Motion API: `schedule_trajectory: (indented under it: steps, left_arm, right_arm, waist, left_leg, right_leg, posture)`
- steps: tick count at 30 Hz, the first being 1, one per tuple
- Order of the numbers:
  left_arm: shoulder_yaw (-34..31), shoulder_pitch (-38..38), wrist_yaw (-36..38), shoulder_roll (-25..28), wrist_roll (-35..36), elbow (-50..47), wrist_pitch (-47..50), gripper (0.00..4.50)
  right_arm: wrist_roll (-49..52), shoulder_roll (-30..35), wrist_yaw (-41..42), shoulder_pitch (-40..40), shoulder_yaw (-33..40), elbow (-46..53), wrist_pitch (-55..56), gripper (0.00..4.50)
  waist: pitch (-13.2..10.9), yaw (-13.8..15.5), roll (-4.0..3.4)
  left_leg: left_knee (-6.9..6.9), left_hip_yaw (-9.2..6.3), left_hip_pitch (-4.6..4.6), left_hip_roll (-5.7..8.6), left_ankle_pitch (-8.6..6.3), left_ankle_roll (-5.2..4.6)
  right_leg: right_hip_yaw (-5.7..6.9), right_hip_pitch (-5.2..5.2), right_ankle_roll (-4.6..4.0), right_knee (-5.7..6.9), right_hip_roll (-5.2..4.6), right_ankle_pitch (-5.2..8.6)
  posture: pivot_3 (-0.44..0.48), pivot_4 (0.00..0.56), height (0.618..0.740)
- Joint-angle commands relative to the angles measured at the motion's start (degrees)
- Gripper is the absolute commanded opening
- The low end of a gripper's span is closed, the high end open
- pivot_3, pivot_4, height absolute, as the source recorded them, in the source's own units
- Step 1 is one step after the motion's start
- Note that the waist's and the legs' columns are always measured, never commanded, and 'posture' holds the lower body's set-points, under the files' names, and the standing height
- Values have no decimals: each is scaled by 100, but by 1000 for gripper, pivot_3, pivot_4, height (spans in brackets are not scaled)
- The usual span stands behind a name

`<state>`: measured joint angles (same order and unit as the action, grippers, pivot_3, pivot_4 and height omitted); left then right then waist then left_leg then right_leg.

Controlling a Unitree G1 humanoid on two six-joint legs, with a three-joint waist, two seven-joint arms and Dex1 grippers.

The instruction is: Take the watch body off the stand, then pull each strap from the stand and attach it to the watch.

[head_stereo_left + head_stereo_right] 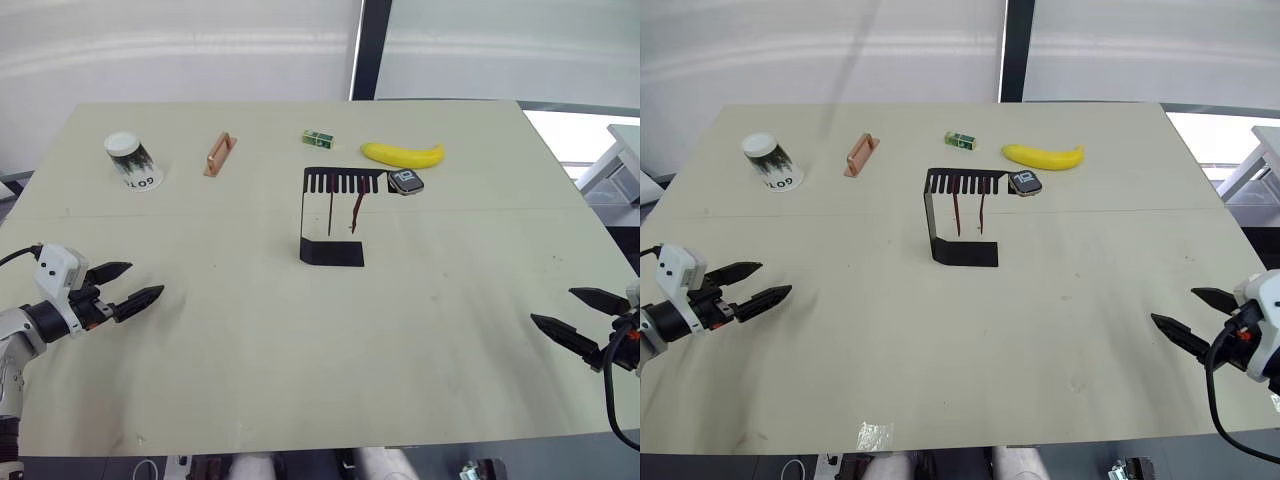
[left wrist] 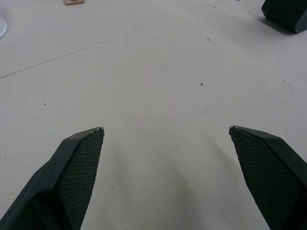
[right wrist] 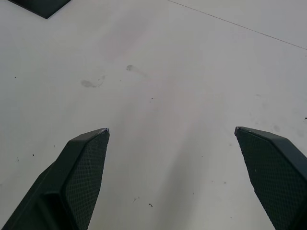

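Left gripper (image 1: 145, 283) and right gripper (image 1: 565, 313): jaws spread wide, empty, over the near tabletop (image 1: 300, 350). Mid-tabletop: stand (image 1: 331, 252), two straps (image 1: 356, 213) hanging from its comb; both eye views show the watch body (image 1: 405, 181) at its top plate's right end.

— What sort of room is this?

— Looks like a robot test lab. One big pale table (image 1: 300, 380) set against plain white wall panels (image 1: 180, 50) with a dark post (image 1: 368, 48) between them.

— Why a lab?

— The odd mix laid out on it: a banana (image 1: 403, 154), a paper cup (image 1: 133, 160), a copper handle (image 1: 219, 154), a small green box (image 1: 318, 137), a black stand (image 1: 330, 215).
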<state>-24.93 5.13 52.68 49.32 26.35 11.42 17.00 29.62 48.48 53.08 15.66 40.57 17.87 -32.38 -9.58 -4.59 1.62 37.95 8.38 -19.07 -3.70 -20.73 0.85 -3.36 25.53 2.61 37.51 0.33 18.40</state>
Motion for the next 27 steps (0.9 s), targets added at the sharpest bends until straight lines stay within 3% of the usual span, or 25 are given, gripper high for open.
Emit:
schedule_trajectory:
  steps: [1, 8, 11, 15, 18, 22, 27]
  left_arm:
    - [3, 14, -4, -45, 45, -435, 0, 4500]
    - [297, 323, -99, -264, 398, -1338, 622, 4500]
    - [831, 563, 243, -235, 541, -2090, 812, 4500]
    - [1161, 1376, 369, -268, 919, -2444, 1249, 4500]
    - [1362, 2086, 253, -429, 1292, -2682, 1660, 4500]
    - [1648, 2933, 206, -679, 1466, -2786, 1872, 4500]
    - [1895, 3323, 280, -886, 1291, -2472, 1762, 4500]
  right_arm:
    - [65, -42, -187, -111, 57, 275, 85, 4455]
    - [364, -301, -923, -259, -30, 1453, -476, 4455]
    - [1348, -431, -1776, -529, 54, 2694, -1319, 4455]
    - [2861, -453, -3290, -1223, -45, 3425, -2040, 4455]
    - [4060, -307, -4783, -1863, -393, 3500, -2137, 4455]
    - [5263, 65, -6685, -3042, -1455, 3233, -2025, 4455]
    - [5586, -167, -8294, -4520, -2801, 2515, -1944, 4455]
  waist:
    - [0, -1, 0]
    - [0, 18, 0]
    - [1, 13, 0]
    - [3, 14, 4]
    - [3, 5, 5]
    - [3, -23, 4]
    - [2, -39, 2]
  left_leg:
    - [0, 0, 0, 0, 0, 0]
    - [6, -2, 0, 0, 2, 4]
    - [7, -3, 0, 0, 2, 6]
    - [22, -5, -1, 0, 3, 11]
    - [22, -5, 0, 1, 3, 11]
    - [23, -2, -3, 2, 5, 12]
    - [24, 2, -1, -2, 8, 17]
  right_leg:
    - [0, 0, 0, 0, 0, 0]
    - [0, 0, 1, 15, 0, -1]
    - [0, 1, 1, 21, 0, -1]
    - [1, 1, 1, 29, 1, -1]
    - [0, -1, 1, 28, 3, -1]
    - [-2, 3, 1, 26, 4, 0]
    - [-6, 7, -4, 31, 9, 2]
  posture:
    - [0, 150, 740]
    - [0, 150, 740]
    - [0, 150, 740]
    - [0, 150, 740]
    - [0, 150, 740]
    - [0, 150, 740]
    - [0, 150, 740]
